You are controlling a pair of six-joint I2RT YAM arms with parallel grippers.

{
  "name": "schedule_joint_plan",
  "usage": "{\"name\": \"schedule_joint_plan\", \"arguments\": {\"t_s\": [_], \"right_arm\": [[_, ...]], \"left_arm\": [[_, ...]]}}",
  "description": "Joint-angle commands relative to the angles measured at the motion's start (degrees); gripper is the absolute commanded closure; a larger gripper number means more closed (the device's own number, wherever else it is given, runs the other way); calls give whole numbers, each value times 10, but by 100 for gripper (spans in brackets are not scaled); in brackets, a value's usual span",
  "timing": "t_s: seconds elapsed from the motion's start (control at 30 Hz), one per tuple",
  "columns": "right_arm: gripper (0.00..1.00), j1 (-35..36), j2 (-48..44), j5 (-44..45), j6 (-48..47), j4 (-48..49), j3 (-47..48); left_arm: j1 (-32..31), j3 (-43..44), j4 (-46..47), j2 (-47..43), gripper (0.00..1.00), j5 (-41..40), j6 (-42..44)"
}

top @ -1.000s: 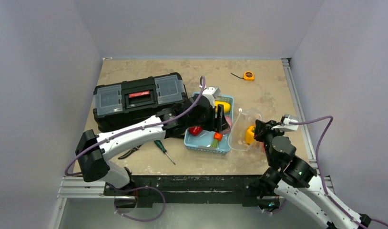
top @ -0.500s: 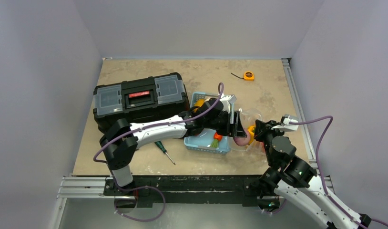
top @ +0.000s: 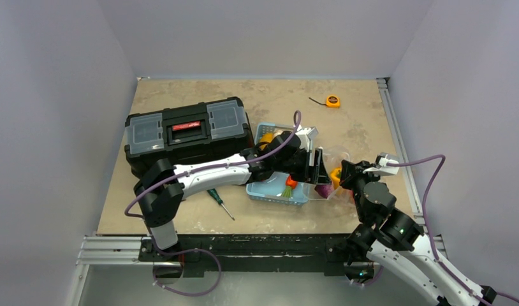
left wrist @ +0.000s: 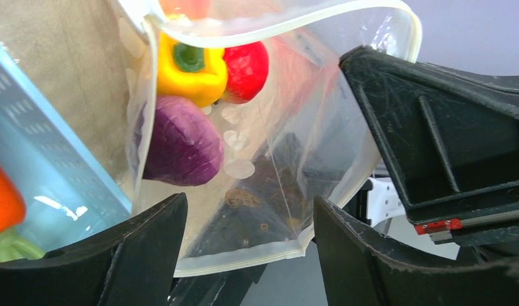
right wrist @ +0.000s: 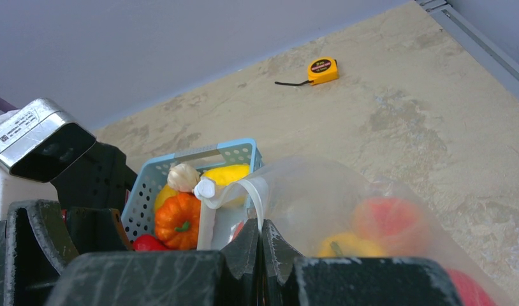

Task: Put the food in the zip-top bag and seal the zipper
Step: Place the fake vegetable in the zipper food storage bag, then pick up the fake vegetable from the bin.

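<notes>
Counting outward from the blue basket (top: 267,190), we find one zip-top bag (top: 328,159) lying against its right side on the tabletop (top: 276,102), mouth turned toward the basket. Four pieces of food sit inside the bag: one yellow pepper (left wrist: 187,67), two red pieces and one purple piece (left wrist: 180,143), the purple one nearest the basket. The zipper (left wrist: 276,29) is unsealed and curves around the gaping mouth.

Inside the basket, the right wrist view gives us five pieces: one white garlic-like bulb (right wrist: 182,176), one yellow lemon (right wrist: 228,173), another yellow piece, one orange pumpkin (right wrist: 178,220) and a third red piece (right wrist: 145,243), partly hidden. A sixth, an orange piece with a green stalk (top: 290,183), lies toward the basket's near right corner.

The left jaws hover at the basket's right edge, spread wide and holding nothing, and the bag's mouth shows between their two fingers (left wrist: 148,255). The right jaws, on the side of the bag away from the basket, are pressed together on the zipper strip, pinching the bag's rim.

One black toolbox (top: 187,131) stands just left of the basket. One screwdriver (top: 217,201) lies off the basket's near left corner. One orange tape measure (top: 333,101) lies well beyond its far right corner.
</notes>
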Motion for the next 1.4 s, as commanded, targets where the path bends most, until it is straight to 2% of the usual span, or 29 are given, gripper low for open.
{"name": "schedule_joint_plan", "arguments": {"t_s": [0.0,0.2,0.37,0.53,0.63,0.77,0.9,1.1,1.37], "right_arm": [[100,3,1,-4,-7,26,0],[100,3,0,-4,-7,27,0],[100,3,0,-5,-7,27,0],[100,3,1,-5,-7,27,0],[100,3,2,-5,-7,26,0],[100,3,3,-6,-8,27,1],[100,3,4,-7,-7,27,1],[100,3,5,-7,-8,27,1],[100,4,6,-10,-10,29,1]], "left_arm": [[-3,14,-29,-47,29,-42,33],[-3,-31,-58,-116,29,-124,74],[-3,-55,-115,-169,29,-228,109],[-3,-4,-250,-145,26,-313,151],[-1,30,-301,-117,21,-351,168],[25,66,-314,-76,16,-327,193],[53,131,-344,-12,17,-284,219],[61,266,-436,101,17,-306,278],[98,310,-455,158,18,-289,300]]}}
